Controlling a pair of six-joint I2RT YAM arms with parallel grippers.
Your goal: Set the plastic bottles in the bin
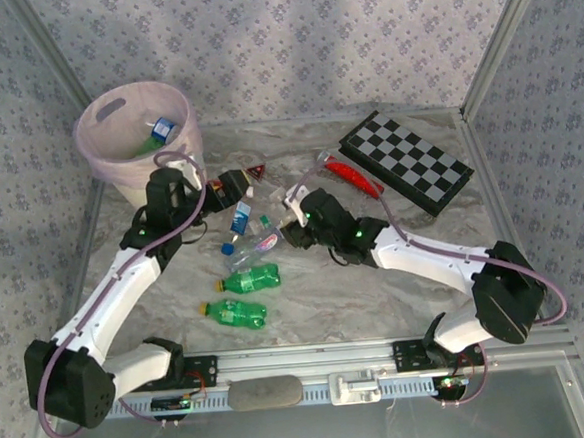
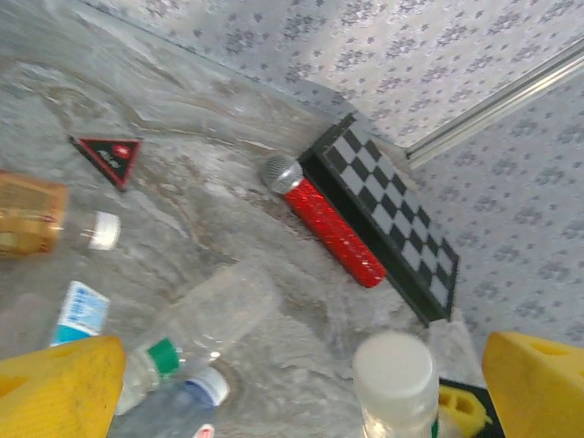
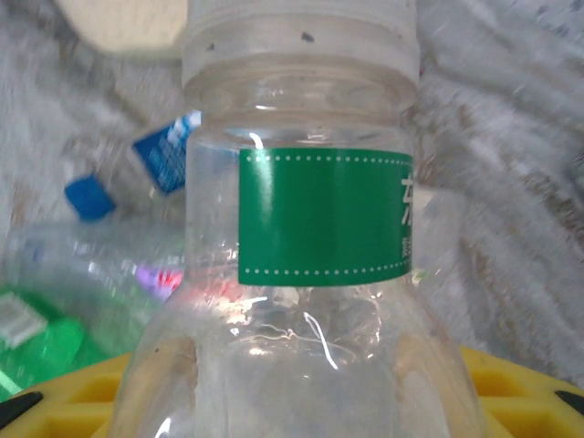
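Closest to the lens, a clear plastic bottle with a green band label and white cap [image 3: 319, 301] is clenched in the right end effector [image 1: 293, 209], mid-way across the marbled grey counter [image 1: 378, 298]. The left end effector [image 2: 297, 383] faces it with yellow fingers [image 2: 55, 388] spread wide and nothing between them, so I'd judge a handover or a carry is in hand. The next move must get the bottle to the left end effector, which takes it over for the round pale pink plastic bin [image 1: 186, 111] in the far-left corner. Two green bottles [image 1: 251, 279] and some overlapping clear ones [image 1: 240, 220] lie loose. The held bottle's base is cut off, and the bin's contents can't be counted.
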